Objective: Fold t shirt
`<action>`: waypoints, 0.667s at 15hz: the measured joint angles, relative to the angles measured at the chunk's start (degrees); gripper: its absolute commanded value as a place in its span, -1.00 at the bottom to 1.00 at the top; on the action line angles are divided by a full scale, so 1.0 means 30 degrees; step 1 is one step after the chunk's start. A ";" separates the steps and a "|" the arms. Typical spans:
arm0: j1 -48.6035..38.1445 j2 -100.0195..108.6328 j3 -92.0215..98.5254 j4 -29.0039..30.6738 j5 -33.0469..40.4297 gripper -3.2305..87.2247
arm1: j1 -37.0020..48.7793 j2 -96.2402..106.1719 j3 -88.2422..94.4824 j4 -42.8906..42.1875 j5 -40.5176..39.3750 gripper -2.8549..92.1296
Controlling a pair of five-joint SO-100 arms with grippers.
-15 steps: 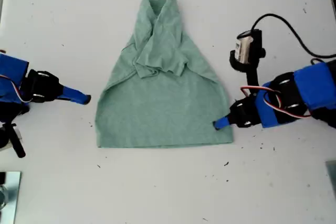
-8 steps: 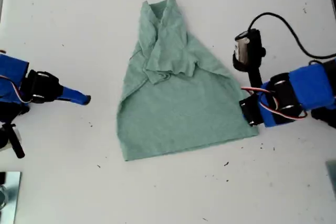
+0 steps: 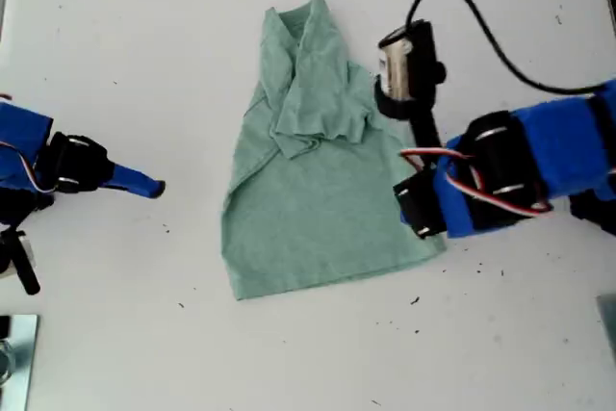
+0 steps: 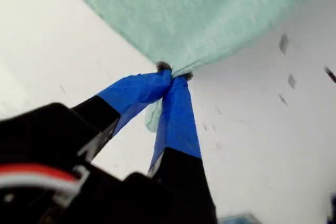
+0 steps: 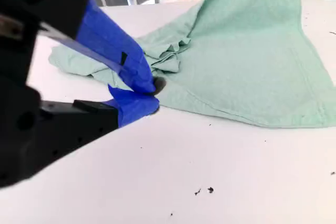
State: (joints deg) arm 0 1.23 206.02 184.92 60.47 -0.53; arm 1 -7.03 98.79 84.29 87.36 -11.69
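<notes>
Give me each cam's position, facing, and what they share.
Exterior view: overhead, facing down on the t shirt and white table; both arms show.
First wrist view: on my first gripper, looking along its fingers shut on the shirt's hem.
Second wrist view: low on my second gripper, facing across the table.
All views share the shirt.

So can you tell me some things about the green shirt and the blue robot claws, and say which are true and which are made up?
1. My first gripper is pinching a corner of the pale sage-green knit t shirt. True.
2. My second gripper is holding the shirt too. False: it is shut on nothing, above the white table beside the shirt.
3. The shirt lies fully flat. False: cloth is bunched near the collar end.
4. Both grippers have blue fingers. True.
</notes>
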 measured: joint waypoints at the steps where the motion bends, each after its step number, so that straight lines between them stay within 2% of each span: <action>1: 0.0117 0.0000 0.0000 0.0000 -0.0117 -0.93 | 0.0000 -0.2051 -0.0762 -0.1729 0.0146 -0.98; 2: 0.0117 0.0000 0.0000 0.0000 -0.0205 -0.93 | 0.0000 -0.3809 -0.0967 -0.3867 0.0264 -0.84; 3: 0.0117 0.0000 0.0000 0.0000 -0.0205 -0.93 | -0.0029 -0.5010 -0.0615 -0.5625 0.0586 -0.30; 4: 0.0117 0.0000 0.0000 0.0000 -0.0205 -0.93 | 0.0000 -0.5566 0.0762 -0.8320 0.0820 -0.05; 5: 0.0117 0.0000 0.0000 0.0000 -0.0205 -0.93 | 0.0000 -0.5859 0.1377 -1.0400 0.0937 -0.04; 6: 0.0117 0.0000 0.0000 0.0000 -0.0264 -0.93 | -0.0029 -0.5801 0.1143 -1.0371 0.0937 -0.09; 9: 0.0117 0.0000 0.0000 0.0000 -0.0264 -0.92 | -0.0381 -0.4746 -0.4248 -0.2520 0.0439 -0.27; 10: 0.0117 0.0000 0.0000 0.0000 -0.0322 -0.87 | -0.0469 -0.3105 -0.5361 -0.0996 0.0293 -0.29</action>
State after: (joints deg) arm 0 1.58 206.02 184.92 60.47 -1.49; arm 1 -8.44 89.47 68.20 84.38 -10.81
